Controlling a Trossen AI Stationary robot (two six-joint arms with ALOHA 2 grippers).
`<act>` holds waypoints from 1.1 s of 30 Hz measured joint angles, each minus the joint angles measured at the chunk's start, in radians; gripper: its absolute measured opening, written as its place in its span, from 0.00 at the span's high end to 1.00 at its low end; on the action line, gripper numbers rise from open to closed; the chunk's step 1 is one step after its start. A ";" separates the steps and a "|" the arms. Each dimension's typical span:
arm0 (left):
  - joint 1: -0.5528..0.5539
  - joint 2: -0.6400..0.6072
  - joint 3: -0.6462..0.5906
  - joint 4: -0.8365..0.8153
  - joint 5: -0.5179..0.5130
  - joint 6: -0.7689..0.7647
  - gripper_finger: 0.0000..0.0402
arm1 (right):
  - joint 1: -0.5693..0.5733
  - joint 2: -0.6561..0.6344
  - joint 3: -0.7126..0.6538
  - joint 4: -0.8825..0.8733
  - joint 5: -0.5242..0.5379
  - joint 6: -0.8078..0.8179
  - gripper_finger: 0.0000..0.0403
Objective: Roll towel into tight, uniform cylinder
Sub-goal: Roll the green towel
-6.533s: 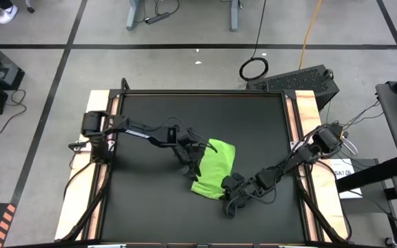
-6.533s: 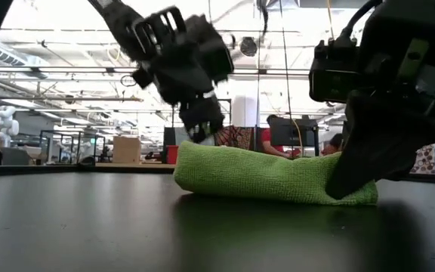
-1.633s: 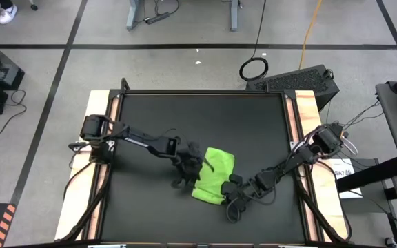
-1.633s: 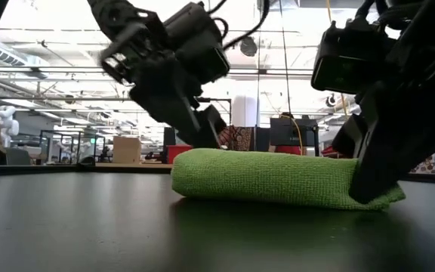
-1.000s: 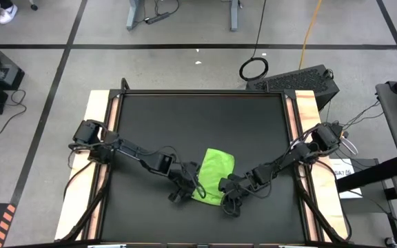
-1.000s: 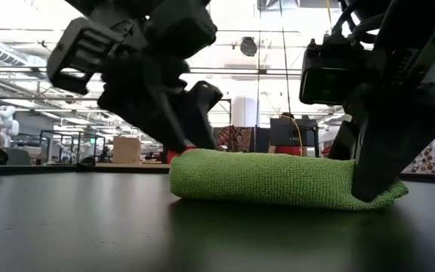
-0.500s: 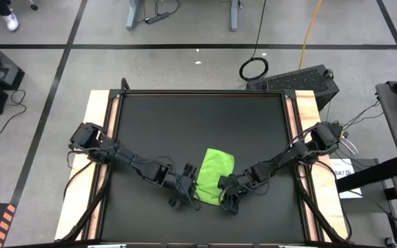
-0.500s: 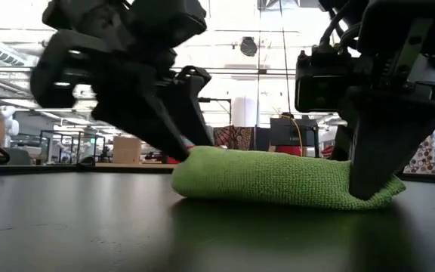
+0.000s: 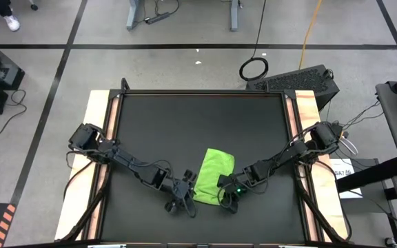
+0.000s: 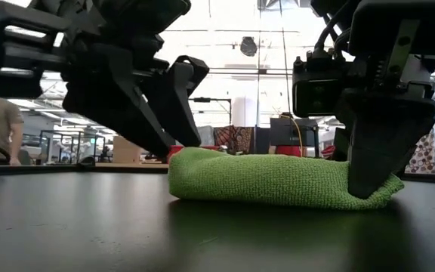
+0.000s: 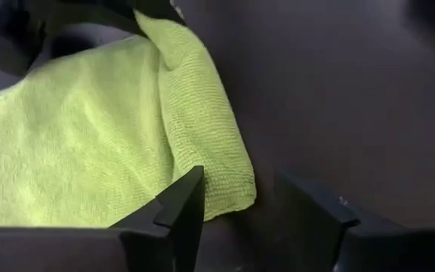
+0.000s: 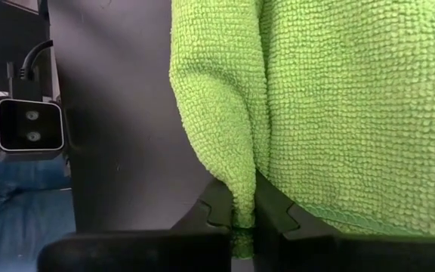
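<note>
The towel (image 9: 213,177) is lying near the front middle of the black surface (image 9: 198,117), folded over on itself into a soft, low lump; it is not a tight roll yet. The right gripper (image 12: 236,219) is squeezing shut on a fold at the towel's near right corner; the cloth is bunching up between its fingers. The left gripper (image 11: 236,208) is sitting at the towel's near left corner with its fingers apart; one finger (image 11: 183,204) is touching the green edge and the other is above the bare surface; nothing is pinched there yet.

The towel is looking light, soft and floppy; it is probably going to sag and slide instead of keeping its shape; the fuzzy cloth is likely giving the fingers a good hold. I think the best place to take hold is the two near corners, so both ends are turning together and the roll is staying even.
</note>
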State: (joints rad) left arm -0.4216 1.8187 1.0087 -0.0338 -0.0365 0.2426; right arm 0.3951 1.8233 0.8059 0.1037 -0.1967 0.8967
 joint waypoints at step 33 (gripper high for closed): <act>0.095 0.067 -0.106 0.225 0.171 -0.113 0.96 | -0.001 -0.035 -0.003 0.024 -0.012 -0.002 0.98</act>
State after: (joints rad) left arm -0.3268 1.8854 0.9024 0.1915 0.1349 0.1298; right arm 0.3943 1.7880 0.8033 0.1276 -0.2090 0.8942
